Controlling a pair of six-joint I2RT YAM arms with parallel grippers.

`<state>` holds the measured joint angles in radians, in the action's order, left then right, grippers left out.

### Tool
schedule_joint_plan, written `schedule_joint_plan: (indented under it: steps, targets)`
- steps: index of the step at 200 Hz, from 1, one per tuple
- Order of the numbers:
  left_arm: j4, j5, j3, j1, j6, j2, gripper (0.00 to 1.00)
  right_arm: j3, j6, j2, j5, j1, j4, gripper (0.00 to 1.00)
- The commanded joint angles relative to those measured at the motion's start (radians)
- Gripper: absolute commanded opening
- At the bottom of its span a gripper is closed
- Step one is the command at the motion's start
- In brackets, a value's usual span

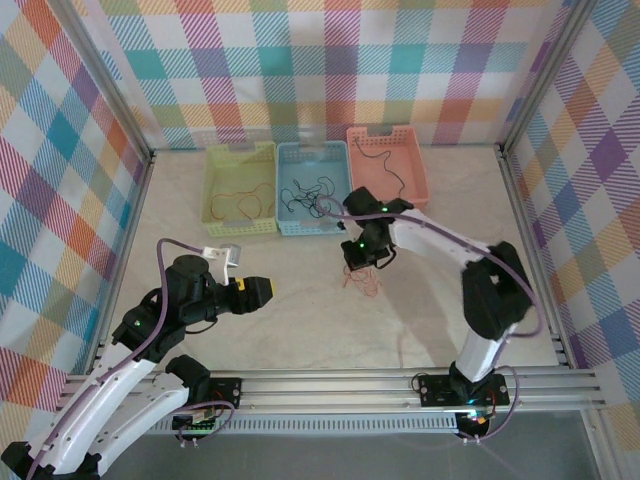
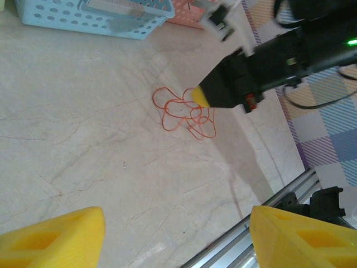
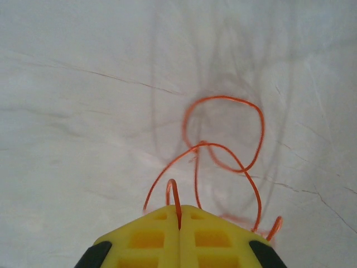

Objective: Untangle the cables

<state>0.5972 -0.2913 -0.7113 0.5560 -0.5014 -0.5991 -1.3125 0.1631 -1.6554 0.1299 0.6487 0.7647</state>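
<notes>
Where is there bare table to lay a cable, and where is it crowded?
Bare: between the left gripper and the orange cable; also right of the right arm. Crowded: under the right gripper; inside the blue basket.

Thin orange-red cable [image 3: 202, 144] — tangled loops — on the table [image 3: 67, 111].

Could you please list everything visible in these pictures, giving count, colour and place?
yellow-green basket: one, far edge of the table, left of the row
blue basket: one, middle of the row
pink basket: one, right of the row
orange-red cable: one, looped on the table's middle
reddish cable: one, thin, inside the yellow-green basket
black cables: a few in the blue basket, one in the pink basket
table: one, pale marbled
walls: plaid, many colours, around the table
left gripper: yellow fingers, open, holding nothing, near left
right gripper: yellow fingers, shut on the orange-red cable
</notes>
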Motion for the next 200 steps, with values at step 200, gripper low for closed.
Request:
schedule_joint_plan:
  steps: [200]
  targets:
    - [-0.429, -0.154, -0.113, 0.123, 0.162, -0.262, 0.76, 0.125, 0.376, 0.476, 0.543, 0.003, -0.603, 0.00]
